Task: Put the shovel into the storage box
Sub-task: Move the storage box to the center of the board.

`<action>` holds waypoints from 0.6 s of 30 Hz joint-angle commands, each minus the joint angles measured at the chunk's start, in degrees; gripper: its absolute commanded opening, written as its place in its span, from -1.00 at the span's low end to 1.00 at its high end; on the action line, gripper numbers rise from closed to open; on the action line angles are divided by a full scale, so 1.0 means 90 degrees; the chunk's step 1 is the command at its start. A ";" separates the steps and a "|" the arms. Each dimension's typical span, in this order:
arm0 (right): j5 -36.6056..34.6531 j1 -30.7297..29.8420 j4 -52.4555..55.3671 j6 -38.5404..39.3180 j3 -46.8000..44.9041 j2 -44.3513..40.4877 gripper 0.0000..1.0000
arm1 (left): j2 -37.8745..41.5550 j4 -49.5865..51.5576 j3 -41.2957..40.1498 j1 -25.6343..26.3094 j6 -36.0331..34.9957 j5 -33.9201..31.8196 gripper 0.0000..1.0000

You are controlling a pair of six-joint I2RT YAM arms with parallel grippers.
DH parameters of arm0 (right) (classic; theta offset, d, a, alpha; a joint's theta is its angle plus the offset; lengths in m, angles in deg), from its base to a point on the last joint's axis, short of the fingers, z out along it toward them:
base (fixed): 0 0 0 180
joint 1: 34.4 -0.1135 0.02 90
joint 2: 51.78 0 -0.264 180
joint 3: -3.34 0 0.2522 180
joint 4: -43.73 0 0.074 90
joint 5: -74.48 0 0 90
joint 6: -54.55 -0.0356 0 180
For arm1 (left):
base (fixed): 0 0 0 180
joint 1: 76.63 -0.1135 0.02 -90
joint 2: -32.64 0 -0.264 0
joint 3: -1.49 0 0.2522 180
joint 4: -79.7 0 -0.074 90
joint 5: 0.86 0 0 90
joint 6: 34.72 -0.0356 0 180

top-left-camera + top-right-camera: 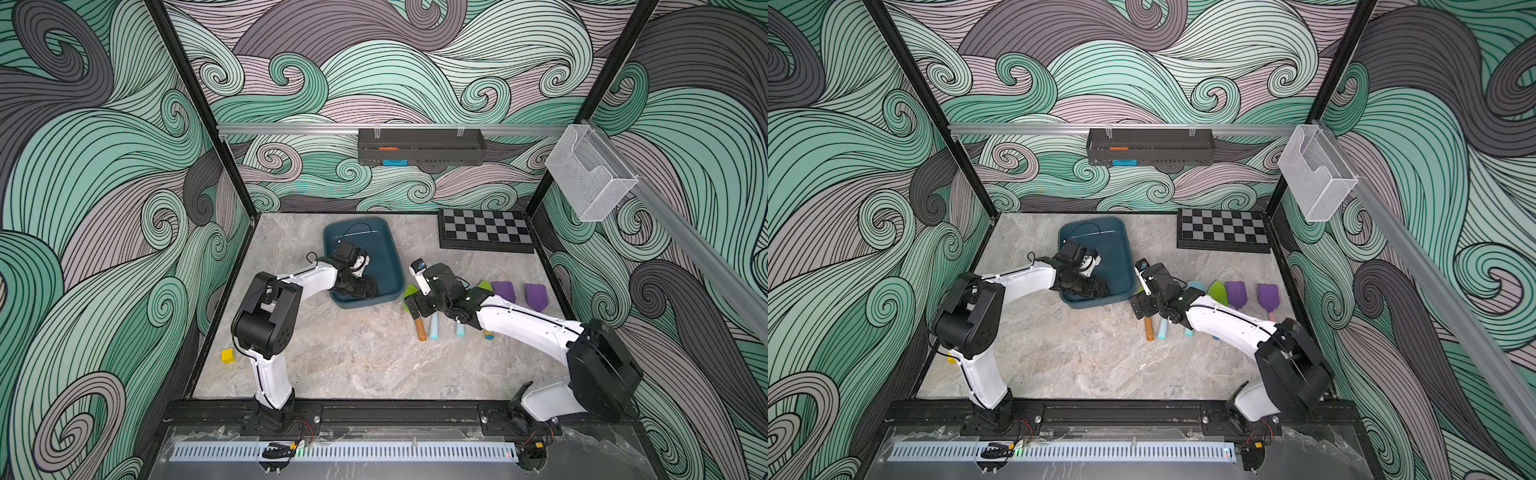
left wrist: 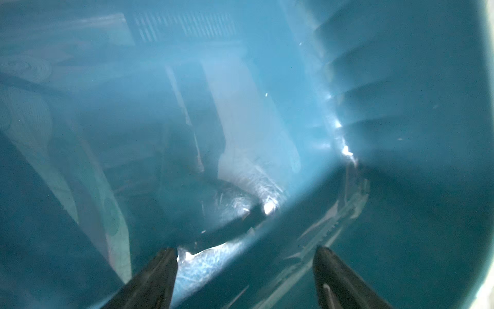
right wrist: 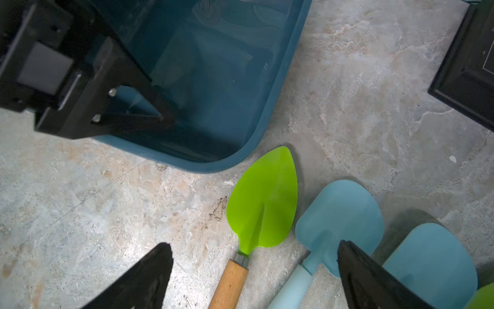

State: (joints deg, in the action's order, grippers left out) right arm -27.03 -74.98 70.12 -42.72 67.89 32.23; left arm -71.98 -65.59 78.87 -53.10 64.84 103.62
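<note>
1. Left wrist view looks straight into the storage box (image 2: 401,80). The left gripper (image 2: 244,250) has its two dark fingers (image 2: 149,281) spread apart with nothing between them, close over the glossy teal floor near a rounded corner.
2. In both top views the left arm (image 1: 270,316) rises from the front rail and bends sharply at the elbow. It reaches its white forearm toward the box (image 1: 386,253), where the wrist tips down so the left gripper (image 1: 363,291) sits inside the near end.
3. The right arm (image 1: 523,328) leans out from its base, then stretches its forearm inward. Its right gripper (image 1: 415,309) points down just beside the box's near right corner.
4. From the right wrist, the right gripper (image 3: 255,246) stands wide apart and holds nothing. It hangs over the neck of a green shovel (image 3: 263,203) with a wooden handle. One fingertip overlaps a light blue shovel (image 3: 342,214); whether it touches cannot be told.
5. All shovels lie on the table (image 1: 374,357), outside the box. The green one's tip is just beside the rim, a second light blue shovel (image 3: 433,262) lies next along, and two purple shovels (image 1: 504,291) (image 1: 536,296) are farther right.
6. A small mark on the checkerboard (image 3: 470,67) frame is too small to read.
</note>
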 commanded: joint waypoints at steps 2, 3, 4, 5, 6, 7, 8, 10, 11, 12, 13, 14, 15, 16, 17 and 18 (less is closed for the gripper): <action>-0.0130 -0.0061 -0.0093 -0.0166 -0.0182 -0.0095 0.98 | 0.0486 0.0367 -0.0438 0.0138 0.0035 -0.0347 0.67; -0.0137 -0.0061 -0.0103 -0.0187 -0.0227 -0.0110 0.98 | 0.0565 0.0362 -0.0545 0.0167 0.0048 -0.0347 0.67; -0.0132 -0.0070 -0.0108 -0.0215 -0.0256 -0.0115 0.98 | 0.0663 0.0345 -0.0667 0.0188 0.0074 -0.0358 0.67; -0.0136 -0.0085 -0.0105 -0.0239 -0.0279 -0.0118 0.98 | 0.0742 0.0343 -0.0785 0.0215 0.0086 -0.0377 0.67; -0.0137 -0.0090 -0.0106 -0.0274 -0.0305 -0.0116 0.98 | 0.0798 0.0340 -0.0871 0.0226 0.0122 -0.0443 0.67; -0.0137 -0.0108 -0.0098 -0.0309 -0.0330 -0.0115 0.98 | 0.0847 0.0341 -0.0970 0.0227 0.0165 -0.0519 0.67; -0.0137 -0.0137 -0.0085 -0.0346 -0.0354 -0.0121 0.98 | 0.0872 0.0356 -0.1054 0.0227 0.0167 -0.0579 0.67; -0.0132 -0.0208 -0.0063 -0.0433 -0.0438 -0.0162 0.96 | 0.0892 0.0401 -0.1156 0.0230 0.0192 -0.0809 0.67; -0.0111 -0.0252 -0.0060 -0.0473 -0.0506 -0.0198 0.83 | 0.0894 0.0425 -0.1178 0.0227 0.0190 -0.0905 0.67; -0.0097 -0.0303 -0.0064 -0.0510 -0.0569 -0.0221 0.72 | 0.0899 0.0445 -0.1178 0.0227 0.0209 -0.0979 0.68; -0.0115 -0.0359 -0.0053 -0.0561 -0.0629 -0.0251 0.64 | 0.0916 0.0477 -0.1153 0.0227 0.0252 -0.1058 0.68; -0.0125 -0.0409 -0.0021 -0.0619 -0.0692 -0.0269 0.55 | 0.0956 0.0465 -0.1132 0.0227 0.0288 -0.1071 0.68; -0.0126 -0.0444 0.0010 -0.0663 -0.0727 -0.0276 0.52 | 0.1001 0.0435 -0.1131 0.0230 0.0317 -0.1064 0.68; -0.0140 -0.0484 0.0061 -0.0713 -0.0781 -0.0289 0.45 | 0.1078 0.0386 -0.1121 0.0235 0.0356 -0.1062 0.69; -0.0180 -0.0533 0.0090 -0.0746 -0.0838 -0.0300 0.33 | 0.1184 0.0356 -0.1104 0.0239 0.0403 -0.1072 0.70; -0.0234 -0.0582 0.0112 -0.0771 -0.0889 -0.0309 0.31 | 0.1273 0.0324 -0.1094 0.0236 0.0437 -0.1081 0.69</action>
State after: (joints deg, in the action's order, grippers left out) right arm -27.84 -79.22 70.01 -47.84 61.00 30.81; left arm -63.39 -64.19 69.06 -51.33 67.18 95.90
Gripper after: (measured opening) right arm 0.664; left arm 0.845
